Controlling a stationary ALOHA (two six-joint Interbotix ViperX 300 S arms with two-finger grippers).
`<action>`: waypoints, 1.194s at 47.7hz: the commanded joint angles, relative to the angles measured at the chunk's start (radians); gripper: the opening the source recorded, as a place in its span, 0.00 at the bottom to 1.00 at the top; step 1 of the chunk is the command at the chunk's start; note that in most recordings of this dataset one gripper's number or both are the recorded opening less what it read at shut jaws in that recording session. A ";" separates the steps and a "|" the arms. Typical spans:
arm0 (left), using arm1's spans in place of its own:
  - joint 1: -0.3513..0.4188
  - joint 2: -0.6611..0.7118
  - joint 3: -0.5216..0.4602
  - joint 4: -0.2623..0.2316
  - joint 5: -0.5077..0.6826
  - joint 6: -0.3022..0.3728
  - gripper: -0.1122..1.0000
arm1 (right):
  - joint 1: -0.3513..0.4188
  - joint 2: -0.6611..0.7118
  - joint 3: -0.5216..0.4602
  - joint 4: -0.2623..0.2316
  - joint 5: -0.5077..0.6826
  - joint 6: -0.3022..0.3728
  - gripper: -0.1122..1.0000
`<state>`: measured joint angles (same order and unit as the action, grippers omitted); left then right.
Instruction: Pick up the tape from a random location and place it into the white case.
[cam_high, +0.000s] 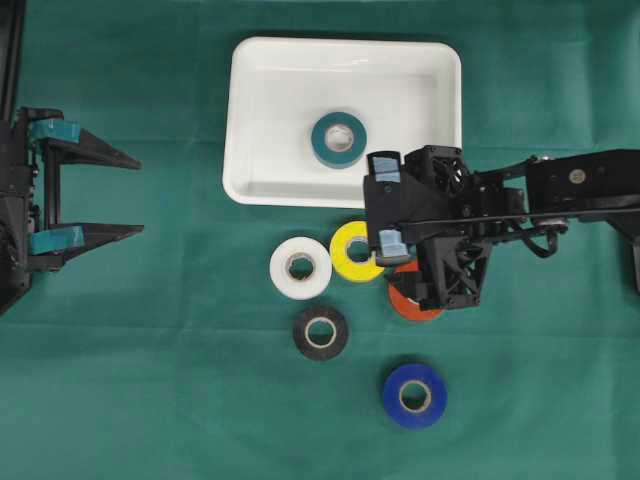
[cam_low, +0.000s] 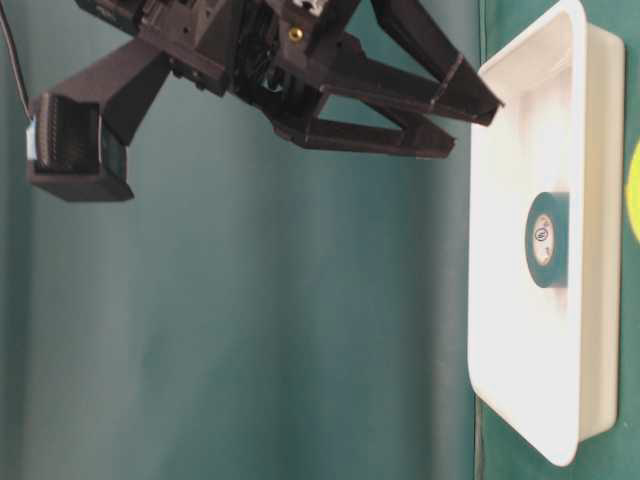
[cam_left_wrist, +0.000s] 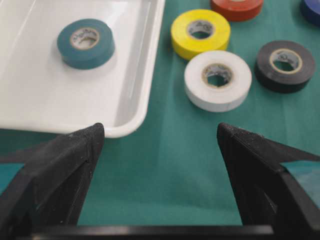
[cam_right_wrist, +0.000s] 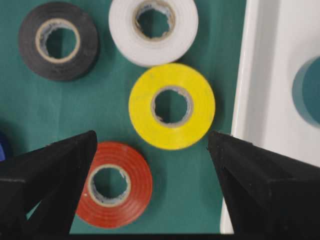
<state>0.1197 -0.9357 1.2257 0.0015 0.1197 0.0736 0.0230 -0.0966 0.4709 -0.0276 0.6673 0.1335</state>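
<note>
Overhead view: you see the right gripper (cam_high: 388, 209), jaws apart and empty, at the white case's (cam_high: 250, 120) near rim.
Yellow tape (cam_high: 355, 251): flat, just outside that rim, directly beneath the right gripper.
Nearer arm: right.
Left gripper (cam_high: 118, 195): jaws apart, empty, well left of the case.
Teal tape (cam_high: 339, 139): already inside the case.

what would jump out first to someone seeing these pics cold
The white case at the top middle, with one teal roll lying flat inside. Just below it on the green cloth sits a bright cluster of rolls: yellow, white, black, red and blue. The right gripper hangs open over the yellow and red ones.
</note>
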 joint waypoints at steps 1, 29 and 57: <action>0.005 0.008 -0.014 -0.002 -0.009 -0.002 0.94 | 0.002 -0.006 -0.034 0.002 0.012 0.003 0.92; 0.006 0.008 -0.014 -0.002 -0.009 -0.002 0.94 | 0.002 -0.005 -0.034 -0.002 0.009 0.003 0.92; 0.006 0.008 -0.014 -0.002 -0.009 -0.002 0.94 | 0.002 0.015 -0.034 -0.002 -0.005 0.003 0.92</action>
<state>0.1227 -0.9357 1.2257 0.0015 0.1197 0.0736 0.0230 -0.0782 0.4617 -0.0291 0.6703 0.1350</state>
